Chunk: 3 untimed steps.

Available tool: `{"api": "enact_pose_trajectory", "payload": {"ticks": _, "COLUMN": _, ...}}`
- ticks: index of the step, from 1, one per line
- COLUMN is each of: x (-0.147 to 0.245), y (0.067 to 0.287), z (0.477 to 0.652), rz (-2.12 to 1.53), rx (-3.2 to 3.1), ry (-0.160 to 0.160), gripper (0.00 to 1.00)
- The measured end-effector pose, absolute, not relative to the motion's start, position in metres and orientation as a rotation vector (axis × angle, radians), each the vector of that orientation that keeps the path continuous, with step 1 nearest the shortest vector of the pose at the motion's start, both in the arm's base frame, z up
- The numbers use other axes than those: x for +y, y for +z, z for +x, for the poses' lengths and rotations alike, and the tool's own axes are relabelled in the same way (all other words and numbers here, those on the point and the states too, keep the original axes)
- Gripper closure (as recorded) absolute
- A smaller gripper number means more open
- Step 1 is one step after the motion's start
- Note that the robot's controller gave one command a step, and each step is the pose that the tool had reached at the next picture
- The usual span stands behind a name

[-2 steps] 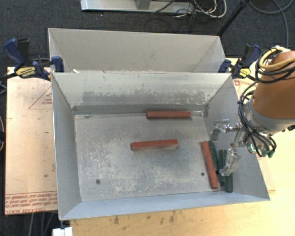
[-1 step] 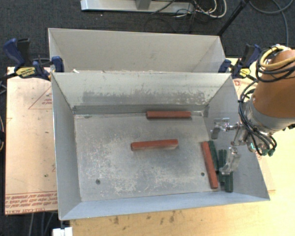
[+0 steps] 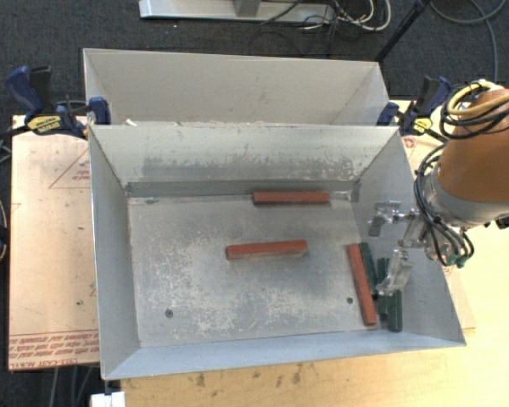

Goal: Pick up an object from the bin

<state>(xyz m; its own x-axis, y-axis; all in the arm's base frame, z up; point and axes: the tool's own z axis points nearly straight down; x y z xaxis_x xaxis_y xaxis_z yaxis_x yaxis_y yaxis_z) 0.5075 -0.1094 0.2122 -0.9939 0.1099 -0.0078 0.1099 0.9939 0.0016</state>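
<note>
My gripper [image 3: 383, 257] hangs low at the bin's right side, by the right wall, and its two silver fingers [image 3: 399, 271] stand apart, open, with nothing between them. Just below it a dark green elongated thing [image 3: 393, 312] lies along the right wall, and the nearer finger is over its upper end. A red-brown bar [image 3: 362, 285] lies right beside the green thing on its left, running the same way.
Another red-brown bar [image 3: 265, 250] lies flat in the middle of the bin floor. A third red-brown bar [image 3: 291, 197] rests at the foot of the back wall. The arm with its orange cover stands over the right rim.
</note>
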Motion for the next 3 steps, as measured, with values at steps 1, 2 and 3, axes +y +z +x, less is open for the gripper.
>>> {"api": "enact_pose_trajectory", "payload": {"ticks": 1, "x": -0.125, "y": 0.178, "z": 0.524, "rz": 0.365, "rx": 3.119, "ry": 0.001, "gripper": 0.00}}
{"api": "enact_pose_trajectory", "payload": {"ticks": 2, "x": -0.129, "y": 0.159, "z": 0.554, "rz": -0.058, "rx": 3.138, "ry": -0.001, "gripper": 0.00}}
{"api": "enact_pose_trajectory", "payload": {"ticks": 3, "x": -0.136, "y": 0.124, "z": 0.572, "rz": -0.300, "rx": 3.123, "ry": 0.000, "gripper": 0.00}}
